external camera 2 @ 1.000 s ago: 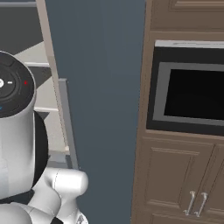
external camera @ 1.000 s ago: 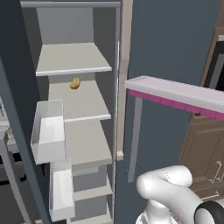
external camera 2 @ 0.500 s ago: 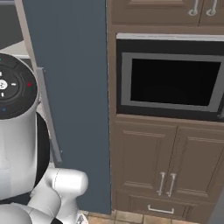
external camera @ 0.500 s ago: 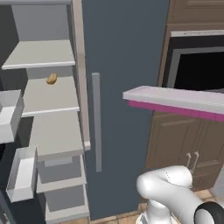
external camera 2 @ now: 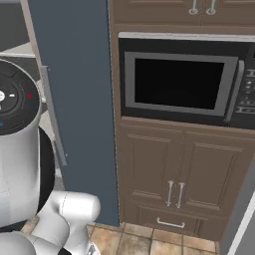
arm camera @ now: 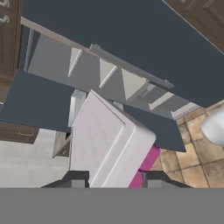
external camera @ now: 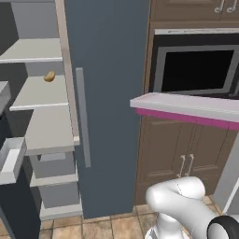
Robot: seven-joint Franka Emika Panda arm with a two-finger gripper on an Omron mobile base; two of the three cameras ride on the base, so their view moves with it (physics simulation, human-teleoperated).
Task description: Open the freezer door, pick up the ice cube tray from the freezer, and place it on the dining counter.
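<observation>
Fingertips of the hand (arm camera: 109, 178) are seen at the bottom of the hand view, closed on the near end of the ice cube tray (arm camera: 107, 144), whose pale top and magenta side run away from the hand. In the left base view the tray (external camera: 186, 108) is carried level in the air, in front of the dark microwave (external camera: 196, 70) and above the brown cabinet doors (external camera: 182, 154), well clear of the freezer (external camera: 39, 121).

Compared with a second ago, the whole picture has been shifted: the freezer shelves, then central, are now pushed to the left edge, and the microwave and cabinets have been brought into view. This is read as the base and arm being turned away from the freezer, not as a move of the furniture; the tray is kept in the same grip throughout. The retrieval is therefore judged done, and the carry toward the dining counter is judged to be under way.

The small orange-brown lump (external camera: 49, 76) is left on an upper freezer shelf. The plain slate-blue door (external camera: 105, 93) stands just left of the tray's free end, so that end is the edge to be watched during further turning. Open room lies over the tiled floor (external camera: 116, 226) below.
</observation>
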